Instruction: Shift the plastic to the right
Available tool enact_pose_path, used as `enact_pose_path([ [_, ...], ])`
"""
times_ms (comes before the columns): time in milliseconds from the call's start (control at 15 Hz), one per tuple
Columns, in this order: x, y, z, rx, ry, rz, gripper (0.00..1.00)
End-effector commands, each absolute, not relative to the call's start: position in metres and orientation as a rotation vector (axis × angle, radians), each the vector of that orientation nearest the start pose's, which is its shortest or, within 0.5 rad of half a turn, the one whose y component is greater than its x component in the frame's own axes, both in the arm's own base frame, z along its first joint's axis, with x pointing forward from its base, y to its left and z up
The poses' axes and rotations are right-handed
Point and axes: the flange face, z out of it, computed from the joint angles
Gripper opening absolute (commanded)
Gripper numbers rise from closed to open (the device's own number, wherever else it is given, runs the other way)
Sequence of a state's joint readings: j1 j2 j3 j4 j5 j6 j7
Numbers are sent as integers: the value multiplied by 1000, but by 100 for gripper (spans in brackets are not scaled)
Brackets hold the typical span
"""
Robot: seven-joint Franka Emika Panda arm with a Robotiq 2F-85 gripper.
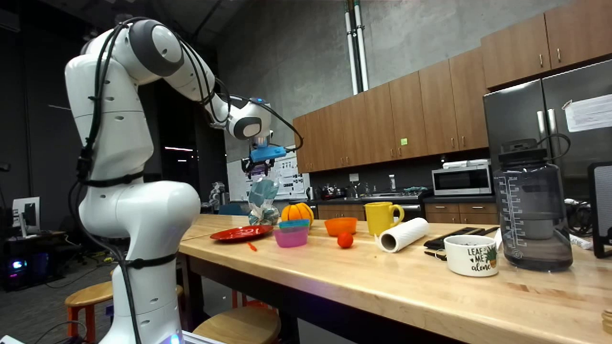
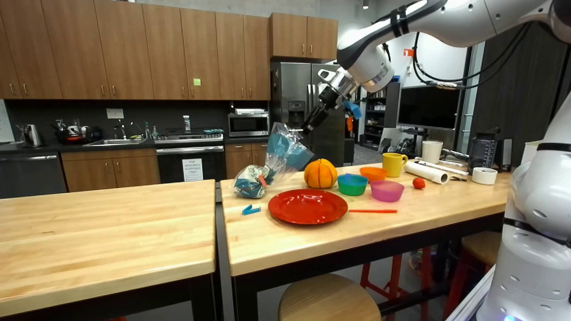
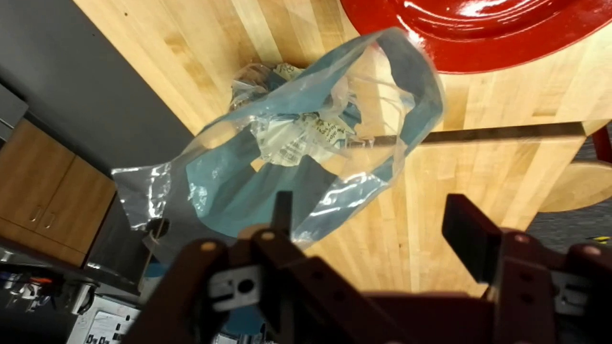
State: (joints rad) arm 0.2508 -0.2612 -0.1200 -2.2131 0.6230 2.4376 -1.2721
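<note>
A: Where does the eye land?

B: On the claw (image 3: pixel 370 212), its jaws parted wide, dark fingers (image 3: pixel 471 239) spread well apart above the counter (image 2: pixel 243 236).

A: And just beneath?

B: A plastic bag (image 1: pixel 262 198), clear and blue-green, its bunched base resting on the counter in both exterior views, its flared top rising toward the claw. Whether film meets finger, I cannot tell.

A: How does the wrist view have it?

B: The bag's mouth gapes close to one finger; printed lettering shows on its crumpled lower part, too small to read.

A: Its nearest neighbors?

B: A red plate (image 2: pixel 308 206) lies near the bag, with a small blue piece (image 2: pixel 251 209) near both. An orange pumpkin (image 2: pixel 320 173) stands behind the plate in an exterior view.

A: Moving along the counter?

B: A green bowl (image 2: pixel 352 189), a pink bowl (image 2: pixel 387 194) and an orange bowl (image 2: pixel 373 174) cluster beside the pumpkin. A yellow mug (image 2: pixel 392 165) stands past them, a white roll (image 1: pixel 406 233) lying on its side close by and a red ball (image 1: pixel 344 240) near the roll.

A: And farthest from the claw?

B: In an exterior view, a white cup (image 1: pixel 471 255) lettered "Leaf me alone" stands just beside a black-topped water bottle (image 1: pixel 533 210).
</note>
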Motion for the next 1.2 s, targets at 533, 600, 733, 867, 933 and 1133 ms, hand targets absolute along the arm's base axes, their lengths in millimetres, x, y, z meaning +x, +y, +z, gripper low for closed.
enact_pose_path([
  [533, 540, 86, 495, -2313, -1347, -820, 69],
  [600, 541, 86, 493, -2316, -1345, -802, 61],
  [733, 541, 84, 490, -2322, -1341, -782, 47],
  [867, 540, 81, 488, -2326, -1339, -763, 30],
  [933, 540, 79, 486, -2330, -1337, -754, 21],
  [1133, 537, 70, 486, -2345, -1336, -730, 1],
])
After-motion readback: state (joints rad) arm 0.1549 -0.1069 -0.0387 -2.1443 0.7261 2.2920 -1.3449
